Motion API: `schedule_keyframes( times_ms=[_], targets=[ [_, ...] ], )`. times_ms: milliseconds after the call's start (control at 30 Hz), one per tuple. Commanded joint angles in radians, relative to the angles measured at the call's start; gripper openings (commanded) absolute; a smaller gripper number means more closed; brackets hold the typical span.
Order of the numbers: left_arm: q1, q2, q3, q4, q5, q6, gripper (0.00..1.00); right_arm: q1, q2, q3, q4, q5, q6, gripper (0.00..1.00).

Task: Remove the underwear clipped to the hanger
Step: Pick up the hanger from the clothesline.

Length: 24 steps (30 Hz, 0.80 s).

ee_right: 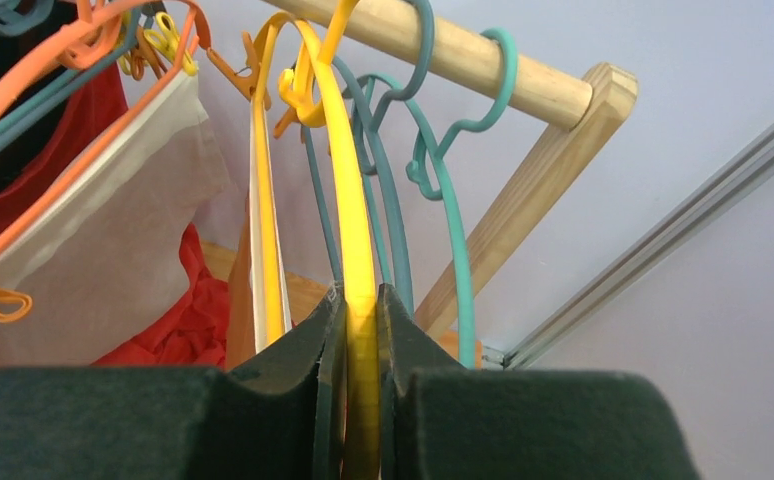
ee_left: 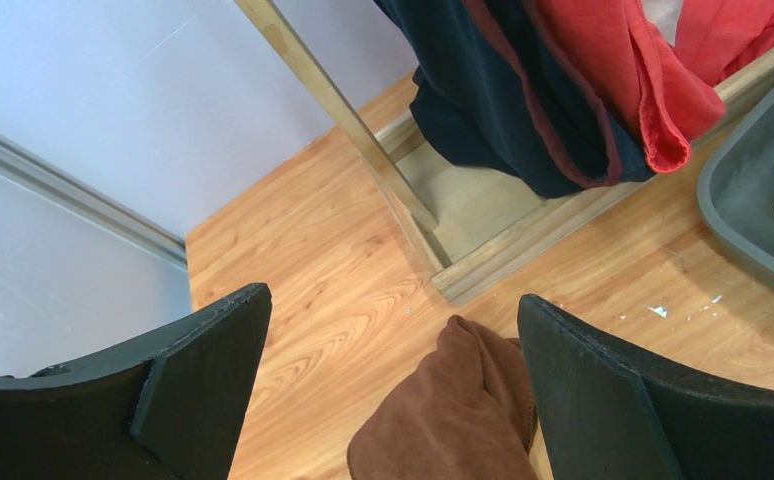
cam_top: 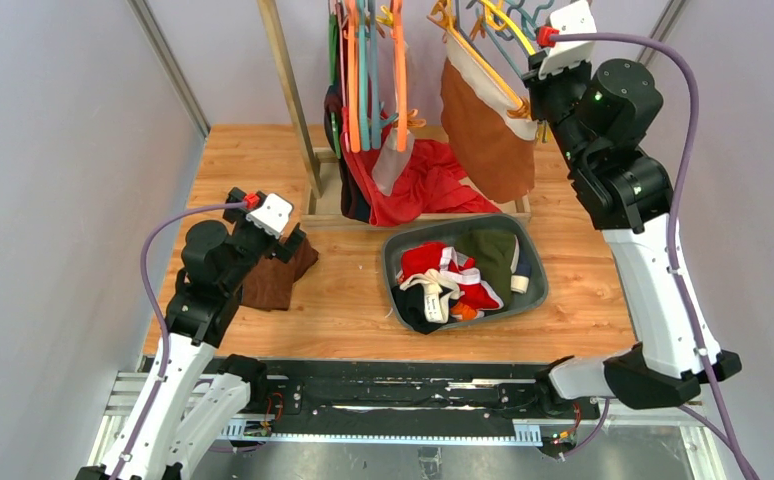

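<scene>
Your right end effector (ee_right: 361,310) is clenched on a yellow hanger (ee_right: 351,200) up at the rail (ee_right: 483,60), and the brown briefs (cam_top: 488,140) with a white waistband hang clipped just beside it. Your left end effector (ee_left: 393,310) stands released above a dark brown cloth (ee_left: 453,420) on the desk (ee_left: 313,280).

Bright, even light, soft shadows; right claw (ee_right: 361,305) blurred near lens
</scene>
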Motion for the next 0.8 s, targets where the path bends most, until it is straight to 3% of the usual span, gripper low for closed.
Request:
schedule_keyframes(
  times_ms=[0, 467, 600, 767],
  targets=[
    [0.006, -0.018, -0.009, 0.014, 0.02, 0.011, 0.98, -0.01, -0.093, -0.068, 0.082, 0.006, -0.007, 0.01],
    [0.007, -0.042, -0.019, 0.004, 0.121, 0.051, 0.98, -0.01, -0.443, -0.408, -0.019, -0.085, -0.031, 0.01],
    [0.007, -0.06, -0.026, -0.012, 0.2, 0.093, 0.98, -0.012, -0.534, -0.459, -0.062, -0.112, -0.06, 0.01],
    [0.006, -0.064, 0.003, -0.124, 0.364, 0.207, 0.98, -0.056, -0.633, -0.489, -0.134, -0.251, -0.075, 0.01]
  ],
)
